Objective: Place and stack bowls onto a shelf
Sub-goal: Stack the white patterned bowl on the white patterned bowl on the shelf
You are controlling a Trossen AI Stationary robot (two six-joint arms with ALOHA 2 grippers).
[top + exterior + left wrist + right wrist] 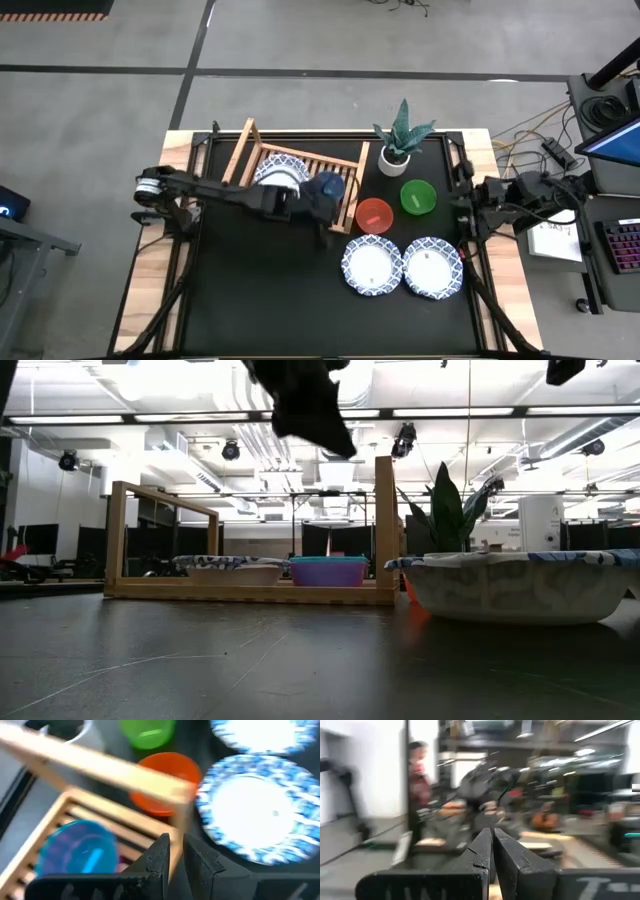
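Note:
My left gripper [322, 208] [174, 851] hovers shut above the right end of the wooden slatted shelf [300, 160] and holds nothing. On the slats sit a white bowl with a blue rim [281, 174] and a teal bowl [77, 851] nested in a pink one. The red bowl [374, 215], the green bowl [418, 197] and two blue-rimmed bowls [372, 266] [432, 267] rest on the black mat to the shelf's right. My right gripper [492, 840] is shut and waits at the table's right edge.
A potted plant [400, 142] in a white pot stands behind the green bowl near the far edge. The shelf has a raised frame [240, 150] at each end. Bare mat [250, 290] lies near the front left. A person shows in the room in the right wrist view.

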